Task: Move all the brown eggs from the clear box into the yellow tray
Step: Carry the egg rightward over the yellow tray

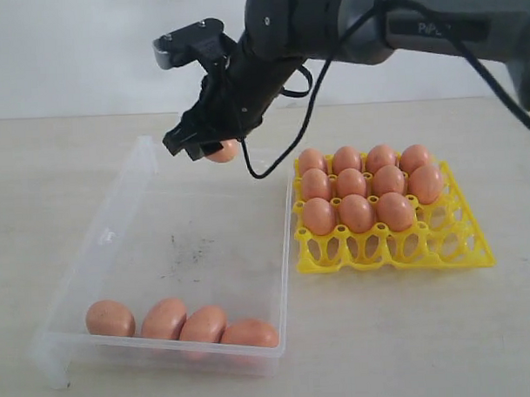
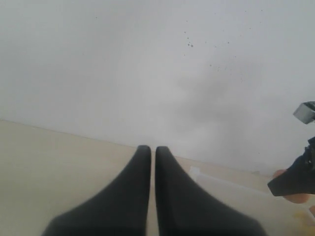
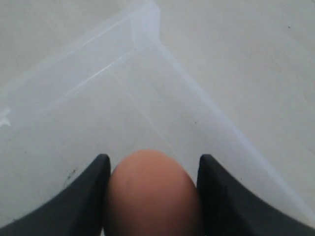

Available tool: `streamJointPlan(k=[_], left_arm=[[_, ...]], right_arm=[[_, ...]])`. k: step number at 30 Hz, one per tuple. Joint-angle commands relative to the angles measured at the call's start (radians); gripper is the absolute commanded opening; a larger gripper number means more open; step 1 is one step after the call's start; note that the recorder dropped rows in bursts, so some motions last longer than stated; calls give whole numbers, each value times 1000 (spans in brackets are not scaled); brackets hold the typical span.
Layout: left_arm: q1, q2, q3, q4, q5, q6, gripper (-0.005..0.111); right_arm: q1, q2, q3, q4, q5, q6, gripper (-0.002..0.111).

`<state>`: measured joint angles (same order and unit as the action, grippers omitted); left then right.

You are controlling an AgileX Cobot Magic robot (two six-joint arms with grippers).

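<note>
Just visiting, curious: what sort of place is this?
Likely a robot test bench: plain table, blank wall, and the right gripper holding an egg over a clear box beside a yellow tray.

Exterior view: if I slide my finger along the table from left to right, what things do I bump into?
clear box with four brown eggs in it → yellow tray holding eleven more.
</note>
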<state>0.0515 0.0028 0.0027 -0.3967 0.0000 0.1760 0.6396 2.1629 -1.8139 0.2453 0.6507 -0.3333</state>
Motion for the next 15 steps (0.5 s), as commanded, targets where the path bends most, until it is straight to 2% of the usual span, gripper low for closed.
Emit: streamJointPlan(k=[1, 9, 15], left_arm=[[-4, -3, -3, -5, 0, 6, 4], [-4, -3, -3, -5, 0, 6, 4], [-4, -3, -3, -5, 0, 6, 4]], right_arm=[[-3, -158, 243, -7, -240, -20, 0], [-15, -441, 699, -7, -695, -19, 0], [-151, -615, 991, -7, -955, 78, 0]])
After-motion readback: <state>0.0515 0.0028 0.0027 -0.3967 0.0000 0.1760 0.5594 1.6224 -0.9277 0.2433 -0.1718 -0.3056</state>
